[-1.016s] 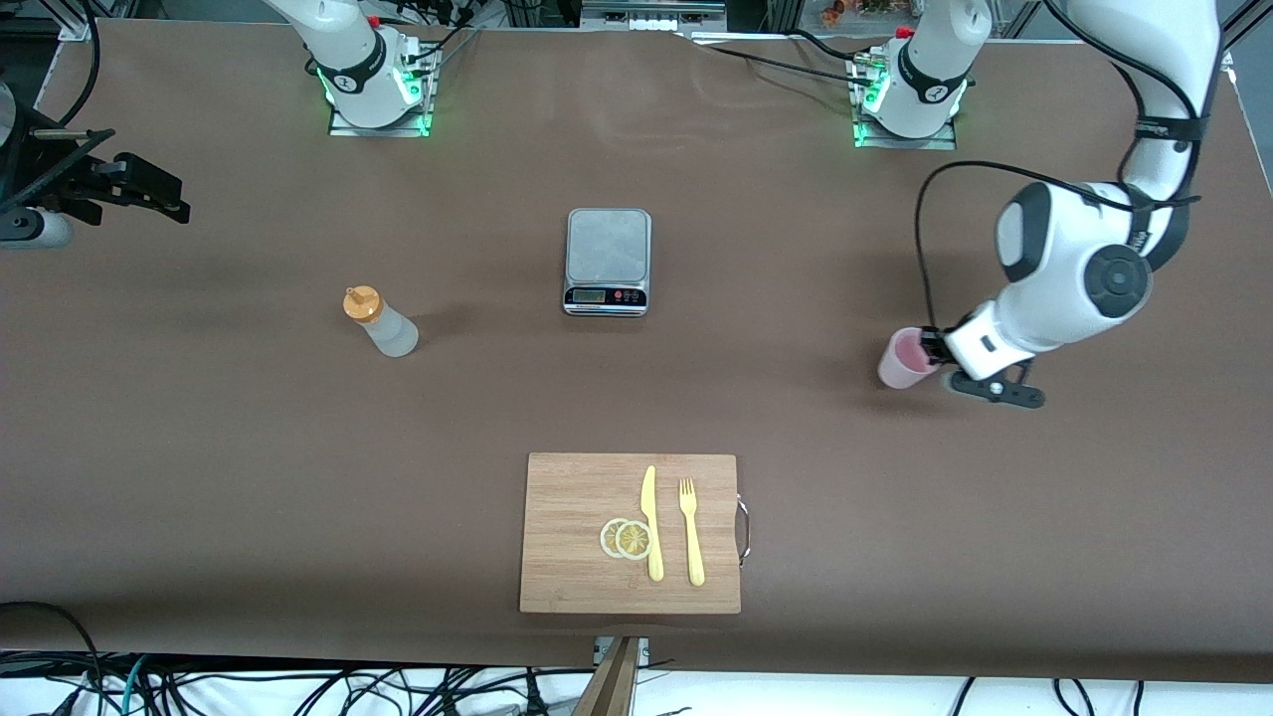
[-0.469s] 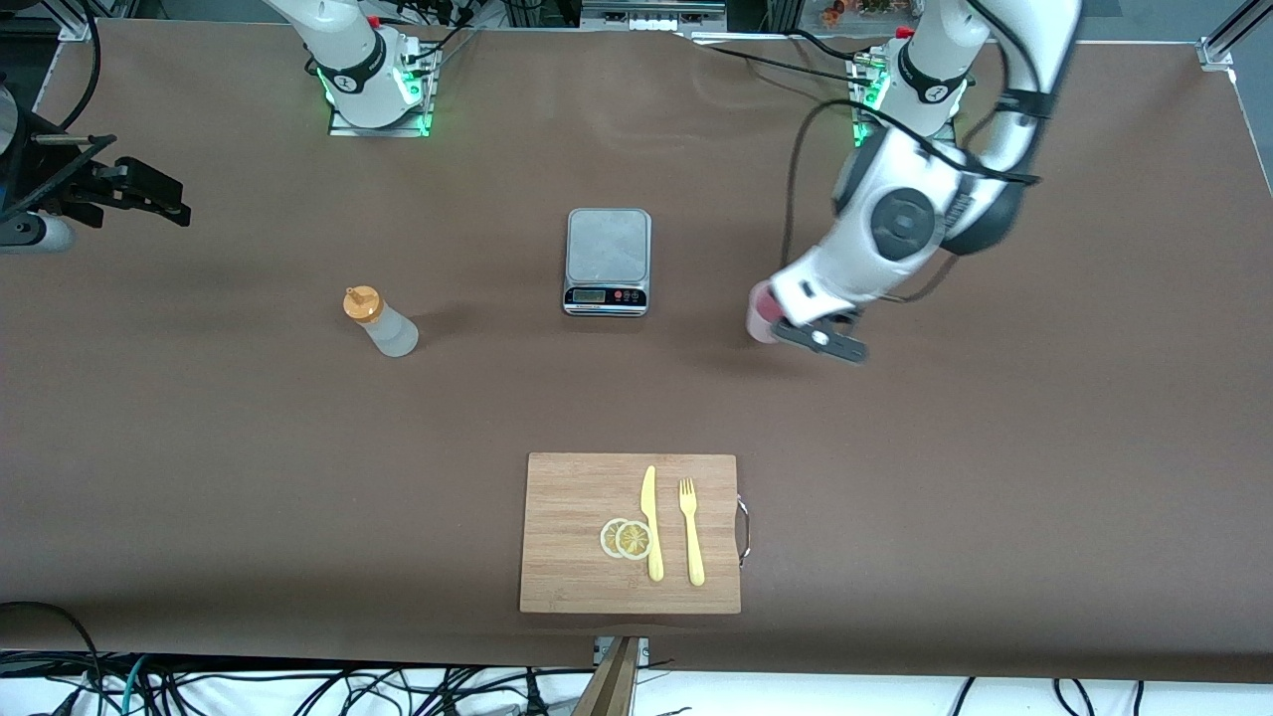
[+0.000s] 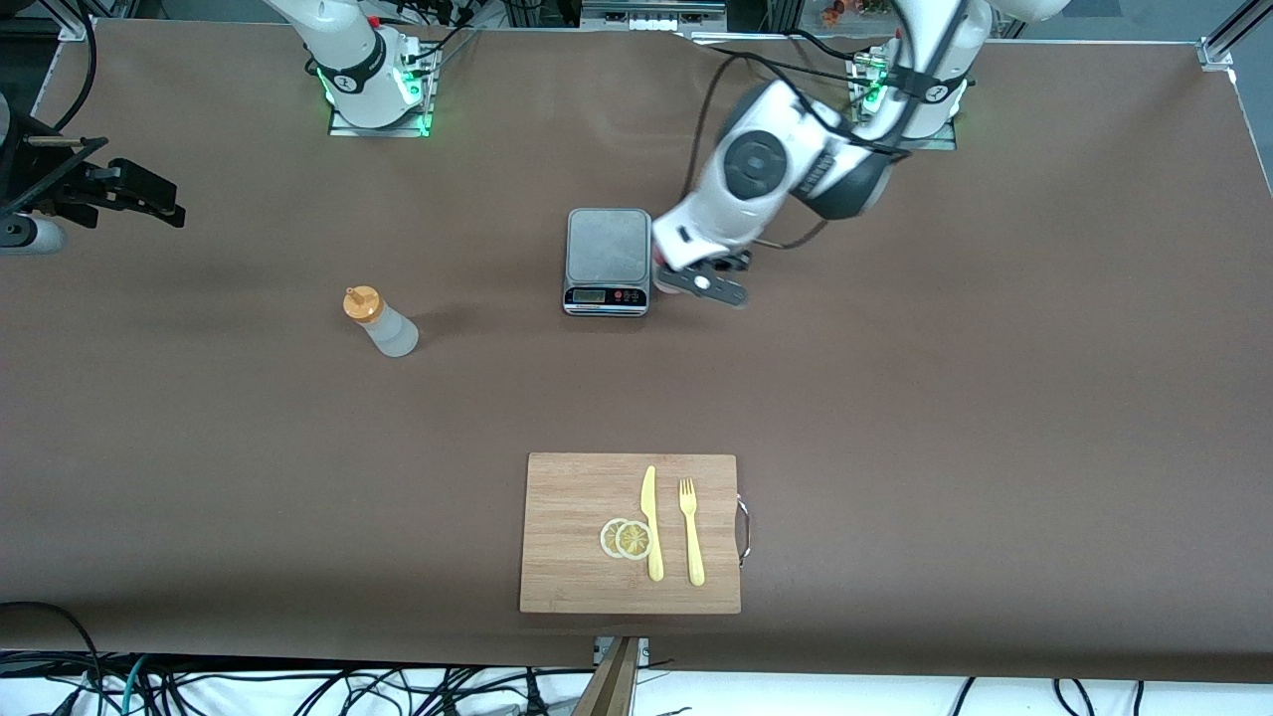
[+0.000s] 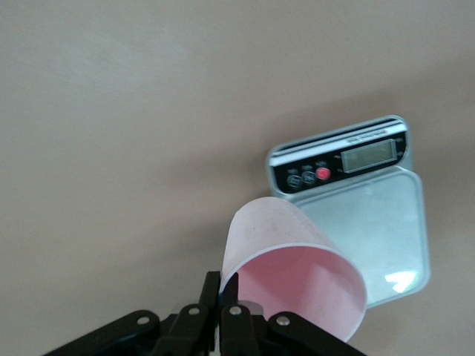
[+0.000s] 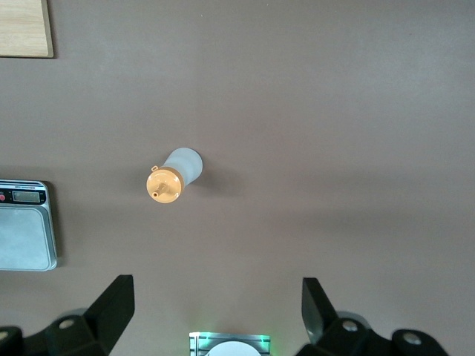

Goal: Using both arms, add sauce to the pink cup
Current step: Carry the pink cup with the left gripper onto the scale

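My left gripper point(image 3: 668, 274) is shut on the rim wall of the pink cup point(image 4: 293, 274), with one finger inside and one outside. It holds the cup tilted, just beside the grey scale point(image 3: 608, 261) on the side toward the left arm's end. In the front view the gripper hides most of the cup. The sauce bottle point(image 3: 380, 323), frosted white with an orange cap, stands alone on the table toward the right arm's end. It also shows in the right wrist view point(image 5: 174, 174). My right gripper point(image 3: 149, 194) is open and empty, waiting high over the right arm's end.
The scale also shows in the left wrist view point(image 4: 356, 215). A wooden cutting board point(image 3: 577, 497) lies near the front edge, carrying a yellow knife point(image 3: 650, 522), a yellow fork point(image 3: 690, 532) and lemon slices point(image 3: 627, 538). Brown cloth covers the table.
My left arm has carried the pink cup from the left arm's end of the table to beside the scale. The right arm and the sauce bottle have not moved.
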`<state>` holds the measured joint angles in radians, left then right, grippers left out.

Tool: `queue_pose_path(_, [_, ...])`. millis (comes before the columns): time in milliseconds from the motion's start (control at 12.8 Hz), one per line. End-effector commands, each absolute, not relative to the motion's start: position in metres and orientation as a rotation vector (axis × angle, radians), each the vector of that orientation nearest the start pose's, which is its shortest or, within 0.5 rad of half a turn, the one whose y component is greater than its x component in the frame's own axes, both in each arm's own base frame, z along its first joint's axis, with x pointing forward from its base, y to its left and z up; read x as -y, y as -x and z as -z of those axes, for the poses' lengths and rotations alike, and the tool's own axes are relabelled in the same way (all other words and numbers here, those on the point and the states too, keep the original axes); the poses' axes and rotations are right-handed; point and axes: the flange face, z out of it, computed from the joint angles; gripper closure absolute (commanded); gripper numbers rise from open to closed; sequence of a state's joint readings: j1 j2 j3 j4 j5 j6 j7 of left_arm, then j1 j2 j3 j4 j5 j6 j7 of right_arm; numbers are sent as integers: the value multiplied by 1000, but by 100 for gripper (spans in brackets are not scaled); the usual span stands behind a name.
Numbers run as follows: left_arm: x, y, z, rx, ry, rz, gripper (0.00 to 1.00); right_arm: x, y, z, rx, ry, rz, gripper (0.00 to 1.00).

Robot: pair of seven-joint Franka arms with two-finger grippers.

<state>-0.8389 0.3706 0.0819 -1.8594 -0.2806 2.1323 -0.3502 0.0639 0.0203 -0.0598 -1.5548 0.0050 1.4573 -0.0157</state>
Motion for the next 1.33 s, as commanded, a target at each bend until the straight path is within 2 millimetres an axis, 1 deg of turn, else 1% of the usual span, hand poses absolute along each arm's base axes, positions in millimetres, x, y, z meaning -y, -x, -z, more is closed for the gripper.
queue_pose_path(0, [469, -437, -305, -335, 3249, -367, 100, 0, -548, -614, 39, 3128, -189, 0])
queue_pose_path(78, [477, -429, -301, -318, 3266, -399, 100, 0, -548, -614, 63, 3125, -189, 0])
queue_pose_path(234, [491, -428, -300, -321, 3278, -399, 100, 2, -548, -614, 201, 3115, -188, 0])
queue_pose_path(313, [498, -421, -293, -306, 3265, -412, 100, 2, -548, -614, 293, 3104, -190, 0])
queue_pose_path(391, [501, -417, -284, -289, 3253, -426, 100, 2, -548, -614, 355, 3095, -189, 0])
queue_pose_path(469, [510, -409, -280, -298, 3245, -429, 100, 2, -548, -614, 379, 3091, -191, 0])
queue_pose_path(547, [519, -412, -281, -286, 3253, -413, 100, 2, -548, -612, 379, 3090, -195, 0])
queue_pose_path(625, [525, -411, -278, -277, 3251, -412, 100, 2, -550, -608, 381, 3088, -207, 0])
queue_pose_path(703, [530, -405, -274, -270, 3243, -420, 100, 1, -551, -606, 384, 3087, -214, 0])
queue_pose_path(860, [531, -404, -274, -272, 3239, -416, 100, 0, -549, -603, 429, 3072, -256, 0])
queue_pose_path(1016, [529, -406, -278, -286, 3243, -408, 58, -4, -546, -602, 497, 3055, -276, 0])
queue_pose_path(1094, [525, -411, -282, -273, 3250, -403, 1, -7, -544, -601, 574, 3031, -301, 0])
queue_pose_path(1172, [526, -415, -297, -261, 3273, -384, 0, -8, -543, -598, 702, 2989, -318, 0])
queue_pose_path(1251, [520, -424, -312, -231, 3292, -375, 0, -11, -543, -595, 816, 2933, -316, 0])
